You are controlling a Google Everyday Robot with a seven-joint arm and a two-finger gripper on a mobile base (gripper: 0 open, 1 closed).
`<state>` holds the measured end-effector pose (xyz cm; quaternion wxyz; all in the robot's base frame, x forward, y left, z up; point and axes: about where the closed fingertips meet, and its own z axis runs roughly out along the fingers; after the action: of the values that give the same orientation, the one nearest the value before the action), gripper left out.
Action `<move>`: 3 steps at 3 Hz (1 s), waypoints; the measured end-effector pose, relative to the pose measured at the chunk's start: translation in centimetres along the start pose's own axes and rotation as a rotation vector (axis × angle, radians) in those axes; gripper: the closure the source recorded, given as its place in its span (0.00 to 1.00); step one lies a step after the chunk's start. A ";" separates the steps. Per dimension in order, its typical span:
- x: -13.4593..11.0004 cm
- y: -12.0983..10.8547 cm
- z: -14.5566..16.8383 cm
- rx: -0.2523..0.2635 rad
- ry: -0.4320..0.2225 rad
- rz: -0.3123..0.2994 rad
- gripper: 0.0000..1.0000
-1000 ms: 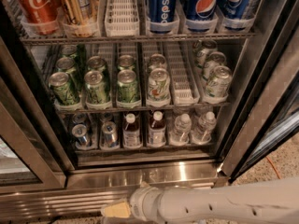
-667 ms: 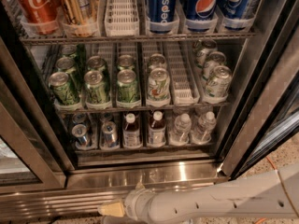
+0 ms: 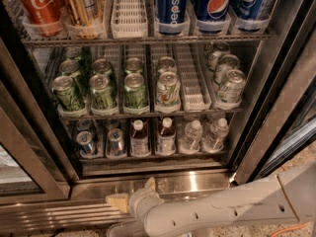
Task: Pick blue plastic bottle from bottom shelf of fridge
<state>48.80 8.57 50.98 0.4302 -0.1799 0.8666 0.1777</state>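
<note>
The fridge [image 3: 163,179] stands open in front of me. On its bottom shelf [image 3: 148,157], two small bottles of dark liquid with white caps and pale labels stand side by side, one [image 3: 139,138] left of the other [image 3: 166,136]. Either may be the blue plastic bottle. My gripper [image 3: 133,192] is low in the camera view, in front of the steel base panel and below the shelf, just under the bottles. Its pale fingers [image 3: 117,202] are spread apart and hold nothing.
Silver cans [image 3: 101,142] stand left of the bottles and clear water bottles [image 3: 202,135] stand to the right. Green cans [image 3: 103,90] fill the rack above, with Pepsi [image 3: 170,6] and Coke [image 3: 37,4] cans on top. The door frame [image 3: 276,98] is on the right.
My gripper has moved from the bottom edge of the view to the base panel, closer to the bottom shelf. A second finger now shows.
</note>
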 end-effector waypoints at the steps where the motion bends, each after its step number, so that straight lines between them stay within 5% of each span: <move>1: -2.8 -2.3 -0.7 0.148 -0.056 -0.022 0.00; 2: -4.1 -4.0 -1.3 0.252 -0.081 -0.023 0.00; 3: -4.0 -4.3 -1.2 0.301 -0.101 -0.004 0.00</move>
<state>52.22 4.84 54.24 0.4958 -0.1062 0.8602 0.0539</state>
